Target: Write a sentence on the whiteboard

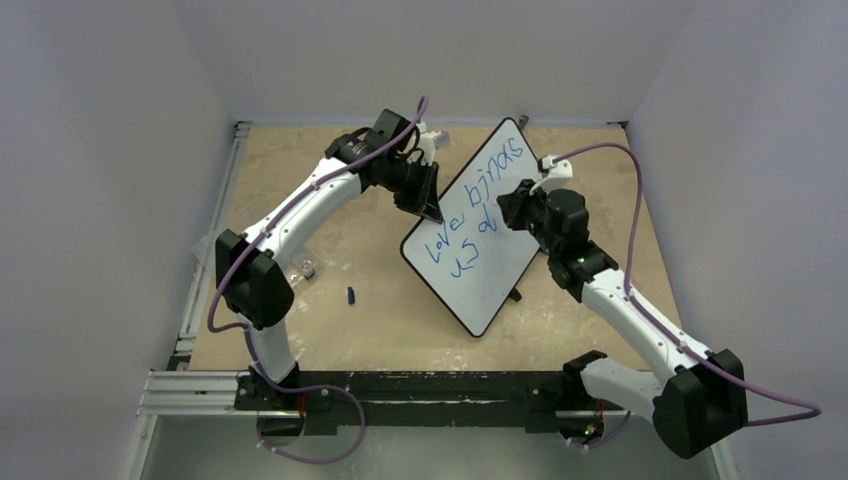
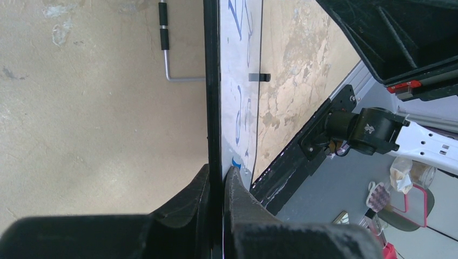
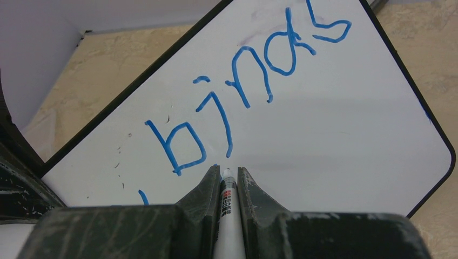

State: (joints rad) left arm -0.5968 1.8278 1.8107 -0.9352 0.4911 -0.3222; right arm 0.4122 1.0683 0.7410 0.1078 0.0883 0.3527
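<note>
The whiteboard (image 1: 490,250) sits slantwise at the table's middle, white with a thin black rim. Blue marker words, the sentence (image 1: 478,195), run across it in two lines; in the right wrist view the upper word (image 3: 243,91) reads like "binds". My left gripper (image 1: 432,205) is shut on the board's left edge; the left wrist view shows the board (image 2: 240,81) edge-on between my fingers (image 2: 219,175). My right gripper (image 1: 510,212) is shut on a white marker (image 3: 227,216), whose tip is at the board's surface (image 3: 335,140) just below the "b" and "i".
A small blue marker cap (image 1: 352,295) lies on the table left of the board, near a small pale object (image 1: 308,268). A bent metal leg (image 2: 167,54) sticks out behind the board. White walls close in the table on three sides.
</note>
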